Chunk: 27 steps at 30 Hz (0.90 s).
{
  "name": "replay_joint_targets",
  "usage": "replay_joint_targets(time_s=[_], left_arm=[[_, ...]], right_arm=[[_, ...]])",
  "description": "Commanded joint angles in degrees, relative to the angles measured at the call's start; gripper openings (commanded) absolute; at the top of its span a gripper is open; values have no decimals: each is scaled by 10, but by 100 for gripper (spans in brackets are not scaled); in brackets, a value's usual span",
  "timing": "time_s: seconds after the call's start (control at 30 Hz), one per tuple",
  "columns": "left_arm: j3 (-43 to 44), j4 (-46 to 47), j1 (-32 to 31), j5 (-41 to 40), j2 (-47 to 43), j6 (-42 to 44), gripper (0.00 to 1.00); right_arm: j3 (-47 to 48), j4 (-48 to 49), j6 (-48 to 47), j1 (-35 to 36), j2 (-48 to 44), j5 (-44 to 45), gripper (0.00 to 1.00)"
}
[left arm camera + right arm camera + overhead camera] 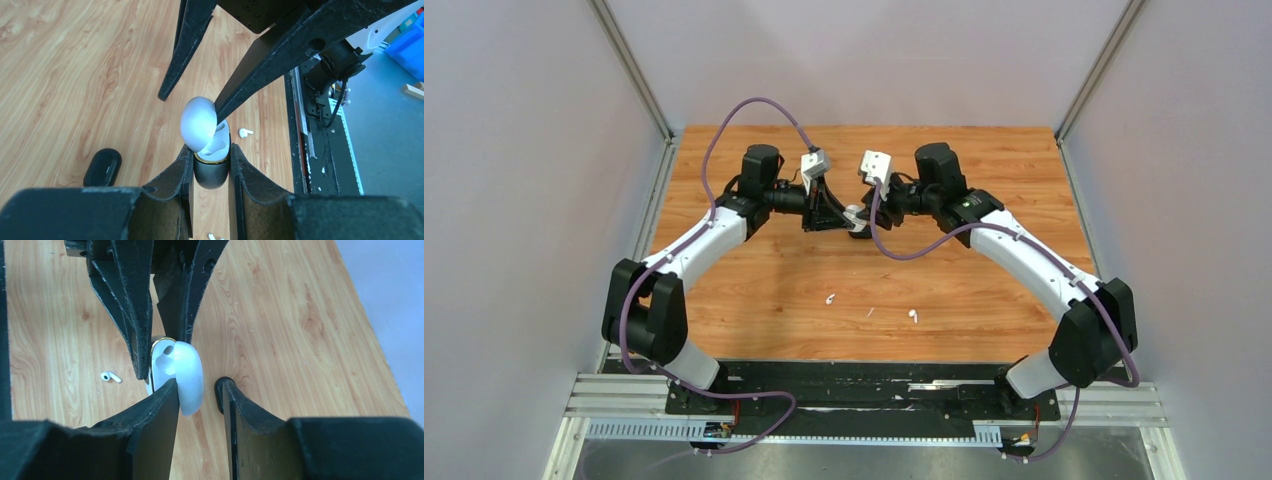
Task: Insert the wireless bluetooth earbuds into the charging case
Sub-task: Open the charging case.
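Observation:
My left gripper (212, 150) is shut on the charging case (212, 175), a dark body with a gold rim, held above the table. Its white lid (198, 122) stands open, showing the white inside. My right gripper (199, 390) is open around the lid (190, 375): the lid touches one finger (167, 395), and a gap shows to the other. Both grippers meet at the table's far middle, around the case (854, 214). Two white earbuds lie on the wood nearer the arms' bases, one earbud (830, 298) to the left and one earbud (913, 316) to the right.
A small black oval object (102, 167) lies on the wood beside the case. A thin white fleck (870, 312) lies between the earbuds. Grey walls enclose the wooden table (984, 290) on three sides. A black rail (864, 385) runs along its near edge.

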Motion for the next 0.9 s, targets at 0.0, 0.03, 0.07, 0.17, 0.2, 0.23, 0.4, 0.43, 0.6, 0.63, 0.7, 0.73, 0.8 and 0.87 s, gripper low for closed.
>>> replay_joint_targets(time_s=[0.0, 0.03, 0.07, 0.17, 0.2, 0.23, 0.4, 0.43, 0.6, 0.63, 0.7, 0.73, 0.8, 0.87], left_arm=[[-10, 55, -10, 54, -13, -31, 0], [-11, 65, -9, 53, -14, -34, 0], [-13, 68, -9, 52, -15, -36, 0], [-17, 76, -9, 52, -18, -37, 0], [-18, 76, -9, 52, -19, -37, 0], [-19, 76, -9, 51, -20, -37, 0], [-23, 65, -9, 24, -25, -37, 10], [-21, 56, -9, 13, -25, -37, 22], [18, -56, -1, -72, -46, -31, 62], [25, -67, 2, -74, -48, -35, 64], [66, -104, 8, -75, -47, -51, 68], [77, -129, 13, -71, -41, -59, 69], [102, -149, 18, -58, -30, -81, 69], [113, -154, 19, -57, -25, -97, 69]], right_arm=[[25, -15, 16, -5, 13, -21, 37], [23, -16, 17, -5, 12, -22, 36], [22, -16, 17, -5, 12, -21, 34], [22, -17, 20, -5, 16, -18, 23], [23, -17, 21, -5, 17, -17, 17], [23, -16, 21, -6, 18, -18, 9], [25, -17, 12, -8, 16, -24, 0], [25, -17, 3, -8, 12, -26, 0], [35, -30, -65, -5, 2, -27, 0], [39, -37, -77, -5, 1, -30, 0], [44, -46, -102, -1, -1, -31, 0], [46, -47, -111, 1, -1, -31, 0], [47, -50, -126, 6, -3, -33, 0], [49, -55, -136, 11, -1, -35, 0]])
